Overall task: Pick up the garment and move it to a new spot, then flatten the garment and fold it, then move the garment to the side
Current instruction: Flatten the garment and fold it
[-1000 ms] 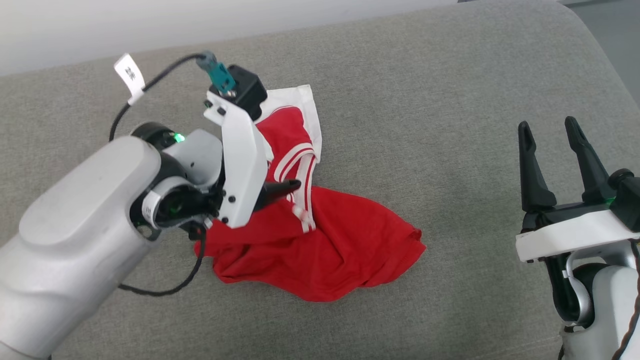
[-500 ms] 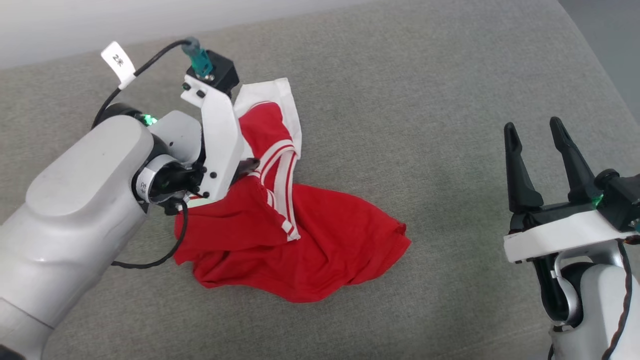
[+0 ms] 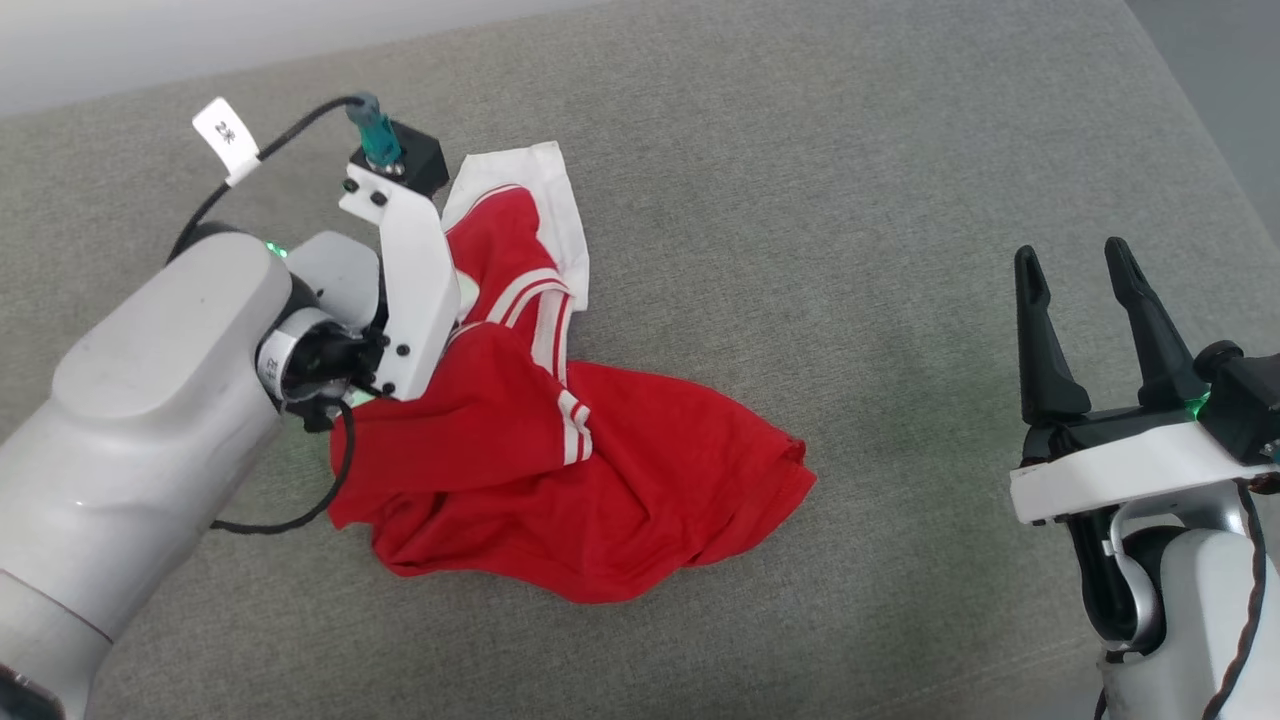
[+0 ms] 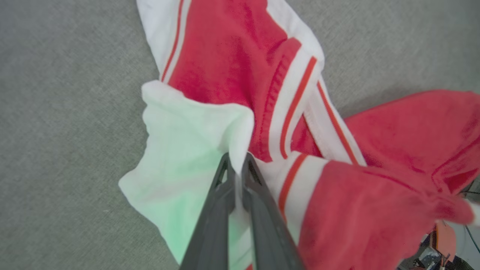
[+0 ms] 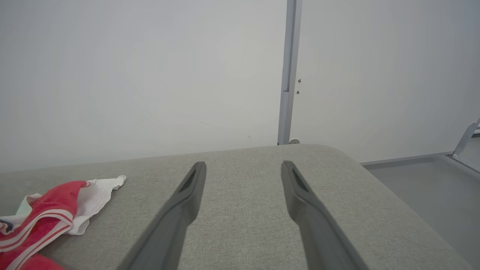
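Red and crumpled, the garment (image 3: 650, 480) is lying on the grey cushion (image 3: 850, 200) while the left tool (image 4: 236, 162) is pinching its white sleeve (image 4: 180, 157) tightly and the right tool (image 3: 1072, 252) is hovering wide open, empty, well apart.

1. Grey woven upholstered cushion (image 3: 900, 150) is spanning the work area, rounding off at its far right corner.
2. Plain white wall (image 5: 150, 75) is rising directly behind it.
3. Vertical grey strip (image 5: 288, 75) is running down the wall to the cushion's back edge.
4. Grey floor (image 5: 423, 187) is showing right of the cushion.
5. Light is falling evenly.
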### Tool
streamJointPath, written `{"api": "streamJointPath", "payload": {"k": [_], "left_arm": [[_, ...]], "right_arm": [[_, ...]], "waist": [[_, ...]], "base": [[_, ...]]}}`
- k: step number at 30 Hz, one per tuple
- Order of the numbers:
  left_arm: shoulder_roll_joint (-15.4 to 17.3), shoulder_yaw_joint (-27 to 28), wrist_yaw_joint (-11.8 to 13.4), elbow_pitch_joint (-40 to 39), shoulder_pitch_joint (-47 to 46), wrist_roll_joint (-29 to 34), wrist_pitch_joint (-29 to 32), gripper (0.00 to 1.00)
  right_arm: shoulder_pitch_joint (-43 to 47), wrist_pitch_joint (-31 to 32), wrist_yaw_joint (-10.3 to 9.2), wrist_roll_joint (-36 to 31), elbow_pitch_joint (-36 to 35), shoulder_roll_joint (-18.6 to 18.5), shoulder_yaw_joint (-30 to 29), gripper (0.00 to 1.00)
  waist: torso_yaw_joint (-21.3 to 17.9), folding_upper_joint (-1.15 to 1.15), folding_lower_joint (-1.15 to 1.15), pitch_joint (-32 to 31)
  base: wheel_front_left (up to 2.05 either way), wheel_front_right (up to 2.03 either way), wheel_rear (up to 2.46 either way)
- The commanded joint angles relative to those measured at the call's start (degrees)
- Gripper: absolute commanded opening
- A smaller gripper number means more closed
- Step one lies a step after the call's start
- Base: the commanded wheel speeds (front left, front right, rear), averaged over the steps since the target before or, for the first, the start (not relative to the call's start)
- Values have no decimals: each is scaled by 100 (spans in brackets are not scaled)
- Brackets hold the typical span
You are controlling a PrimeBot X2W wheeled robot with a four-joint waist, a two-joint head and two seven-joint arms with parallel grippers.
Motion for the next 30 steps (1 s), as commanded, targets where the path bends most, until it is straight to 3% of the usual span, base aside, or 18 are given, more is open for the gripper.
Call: {"api": "streamJointPath", "payload": {"k": [1, 7, 8, 10, 11, 17, 19, 21, 22, 30], "left_arm": [[-2, 38, -20, -11, -71, -8, -32, 0], [54, 149, -56, -187, -139, -128, -113, 0], [61, 180, -54, -235, -124, -172, -117, 4], [98, 213, -26, -330, -96, -214, -137, 22], [131, 212, -11, -377, -69, -226, -110, 0], [279, 289, 49, -703, 7, -303, -133, 0], [319, 308, 90, -798, 68, -315, -118, 9], [352, 274, 115, -850, 133, -298, -66, 26], [369, 248, 119, -889, 154, -288, -51, 0], [575, 412, 296, -1102, 150, -378, -125, 0]], "right_arm": [[-68, -13, -2, 14, -5, 16, -12, 100], [-94, 6, -2, -11, 32, 11, -52, 100], [-98, 10, -2, -14, 34, 6, -62, 100], [-102, 11, -2, -9, 35, -3, -57, 100], [-99, 11, -2, -4, 33, -12, -62, 100], [-73, 5, -2, 35, -1, -36, -60, 100], [-54, 1, -2, 46, -16, -41, -63, 100], [-46, 6, -2, 42, -26, -43, -63, 100], [-54, 12, -2, 41, -30, -41, -63, 100], [-67, 30, -2, 90, -63, -35, -84, 100]], "waist": [[17, 0, 0, -3], [128, 0, 0, -38], [153, 0, 0, -42], [186, 0, 0, -46], [202, 0, 0, -49], [270, 0, 0, -44], [290, 0, 0, -37], [308, 0, 0, -26], [311, 0, 0, -17], [354, 0, 0, 5]], "base": [[0, 0, 0], [0, 0, 0], [0, 0, 0], [0, 0, 0], [0, 0, 0], [0, 0, 0], [0, 0, 0], [0, 0, 0], [0, 0, 0], [0, 0, 0]]}}
